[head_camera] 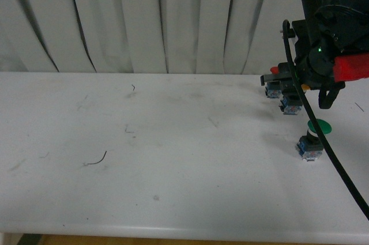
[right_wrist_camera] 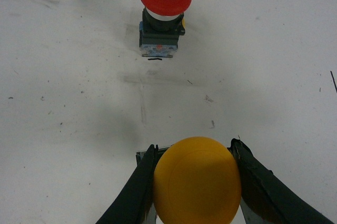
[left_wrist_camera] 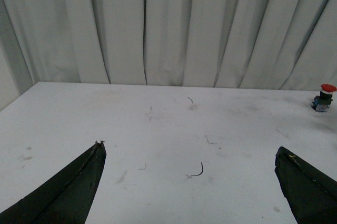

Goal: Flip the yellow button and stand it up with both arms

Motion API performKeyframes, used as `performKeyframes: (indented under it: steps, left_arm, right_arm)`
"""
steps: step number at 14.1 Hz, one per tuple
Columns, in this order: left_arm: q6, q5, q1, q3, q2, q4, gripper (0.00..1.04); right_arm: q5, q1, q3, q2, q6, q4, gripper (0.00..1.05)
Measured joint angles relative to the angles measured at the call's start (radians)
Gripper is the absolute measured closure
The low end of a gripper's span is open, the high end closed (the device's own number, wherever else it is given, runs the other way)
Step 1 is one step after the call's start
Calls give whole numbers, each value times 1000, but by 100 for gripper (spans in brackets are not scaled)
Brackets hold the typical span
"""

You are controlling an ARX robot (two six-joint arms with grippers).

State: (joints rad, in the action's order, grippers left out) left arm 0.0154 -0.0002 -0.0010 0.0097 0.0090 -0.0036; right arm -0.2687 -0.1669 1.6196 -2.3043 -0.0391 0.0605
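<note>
While left gripper [left_wrist_camera: 189,146] gapes empty, right gripper [right_wrist_camera: 195,146] clamps yellow button [right_wrist_camera: 197,182].

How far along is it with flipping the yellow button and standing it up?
Done: the right gripper is closed on the yellow button, touching both sides of its cap. In hand: that grasp. Left: the left gripper hangs open, with no yellow button near it, so the two-arm flip and stand looks not yet done.
</note>
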Motion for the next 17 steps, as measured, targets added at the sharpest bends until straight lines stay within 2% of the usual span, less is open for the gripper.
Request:
performKeyframes:
  steps: [5, 17]
  left_arm:
    - [0, 0, 0, 0, 0, 0, 7]
    - [0, 0, 0, 0, 0, 0, 7]
  right_arm:
    - [-20, 3, 122, -80, -13, 52, 69]
    - [-40, 10, 130, -131, 14, 61, 69]
